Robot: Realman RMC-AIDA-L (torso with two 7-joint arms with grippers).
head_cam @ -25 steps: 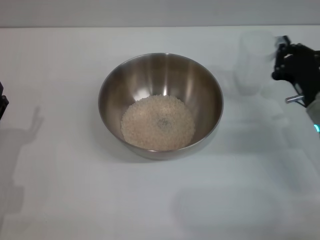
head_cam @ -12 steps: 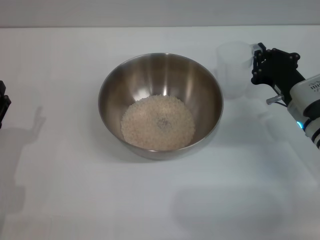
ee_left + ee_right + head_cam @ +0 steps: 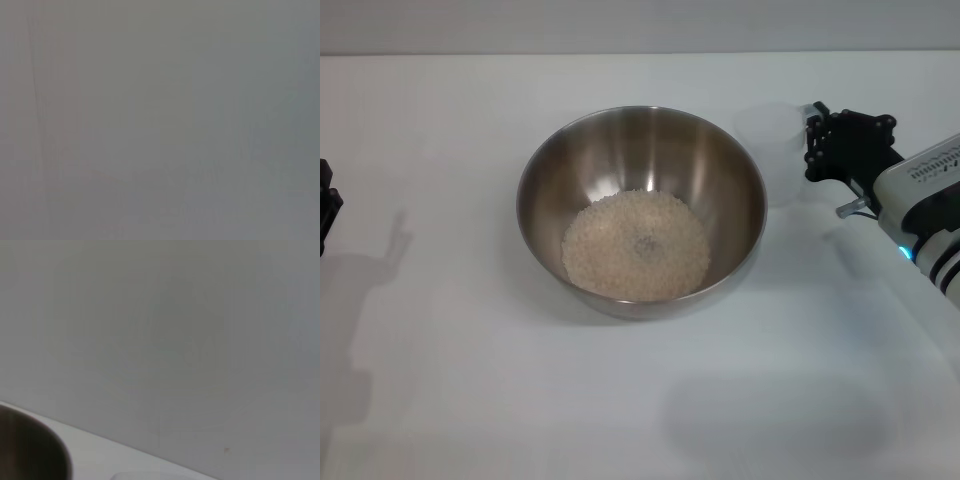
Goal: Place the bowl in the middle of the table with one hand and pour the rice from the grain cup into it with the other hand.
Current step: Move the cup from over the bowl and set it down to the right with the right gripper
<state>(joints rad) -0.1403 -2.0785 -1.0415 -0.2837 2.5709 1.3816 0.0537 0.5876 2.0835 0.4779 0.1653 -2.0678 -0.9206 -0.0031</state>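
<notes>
White worktop (image 3: 470, 400): we see round steel bowl (image 3: 730, 180) of rice (image 3: 636, 246); at two o'clock, right pincer (image 3: 810, 140) grips translucent cup (image 3: 770, 135).

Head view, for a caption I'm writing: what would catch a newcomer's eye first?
The shiny steel bowl in the middle of the white table, with a round bed of pale rice in its bottom. Then the right gripper, beside the bowl's right rim, at a small translucent grain cup standing upright there.
</notes>
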